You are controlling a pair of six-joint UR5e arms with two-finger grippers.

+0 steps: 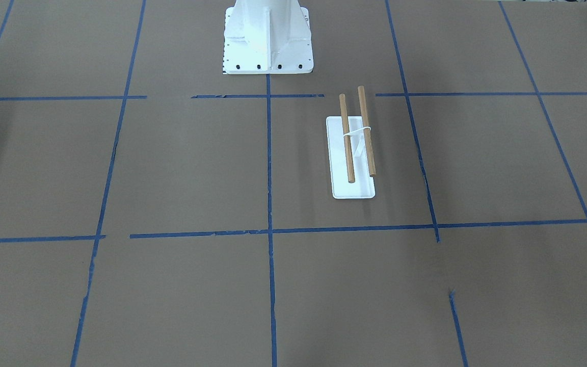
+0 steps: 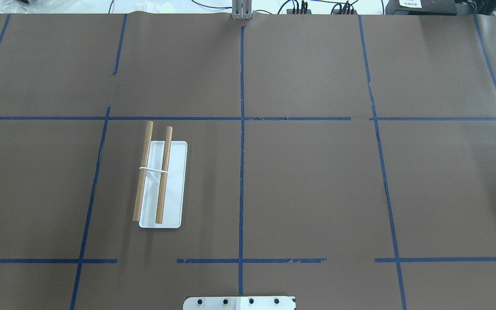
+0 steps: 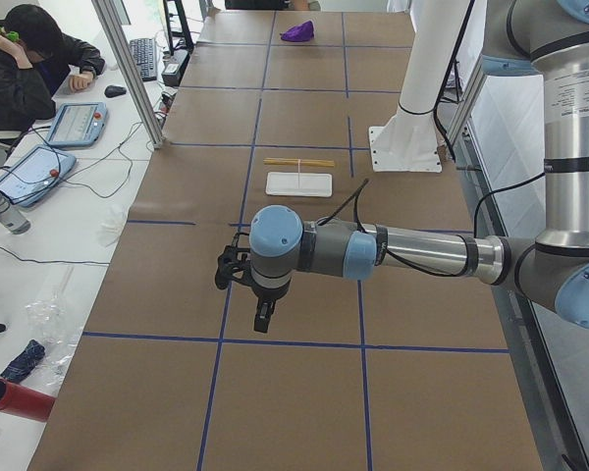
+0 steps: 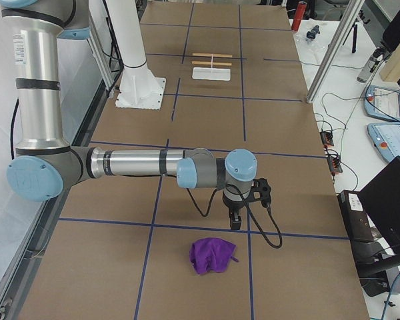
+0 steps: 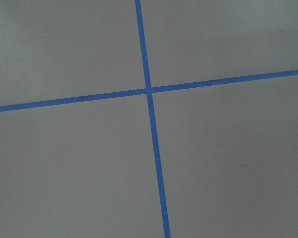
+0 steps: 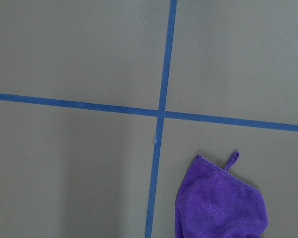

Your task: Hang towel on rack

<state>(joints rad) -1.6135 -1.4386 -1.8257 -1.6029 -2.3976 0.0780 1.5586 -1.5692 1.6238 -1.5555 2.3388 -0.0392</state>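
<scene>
The purple towel (image 4: 212,257) lies crumpled on the brown table near the robot's right end; it also shows in the right wrist view (image 6: 221,206), loop tag up, and far off in the exterior left view (image 3: 297,31). The rack (image 2: 175,181) stands on its white base, with two wooden dowels (image 1: 347,137); it also shows small in the side views (image 3: 299,183) (image 4: 212,72). My right gripper (image 4: 235,223) hangs just above and beyond the towel, apart from it. My left gripper (image 3: 263,319) hangs over bare table, away from the rack. I cannot tell whether either is open or shut.
The white bolted pedestal (image 1: 268,38) stands at the robot's side of the table. Blue tape lines (image 2: 241,129) cross the brown cover. A metal post (image 3: 133,69), tablets and a seated operator (image 3: 29,59) are beside the table's far edge.
</scene>
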